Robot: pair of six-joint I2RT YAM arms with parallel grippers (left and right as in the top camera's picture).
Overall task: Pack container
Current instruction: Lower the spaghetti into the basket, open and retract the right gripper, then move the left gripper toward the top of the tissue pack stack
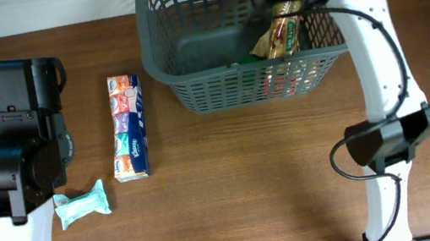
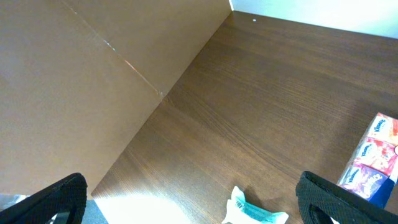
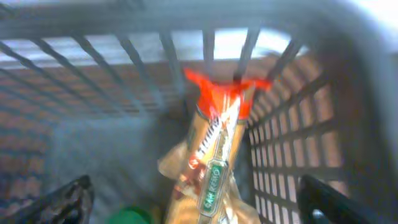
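container [image 1: 218, 86]: likely handling stiff and light; thick rim offering the surest hold.
right gripper [image 3: 196, 199]: gaping wide, gripping nothing.
left gripper [image 2: 193, 199]: gaping, empty.

Overhead's pretty sharp and evenly lit. Left wrist view has a glare patch on the table [image 2: 261, 99]. Right wrist view's all blurry, container [image 3: 292, 149] smeared.

A brown wooden table [image 1: 274, 171] fills the frame. Left of centre lies a long pack of small tissue packets [image 1: 127, 128], flat, its length running up and down the picture. At lower left, near it but apart, lies a teal and white packet [image 1: 82, 204]. At upper right, a golden snack packet [image 1: 283, 33] leans tilted.
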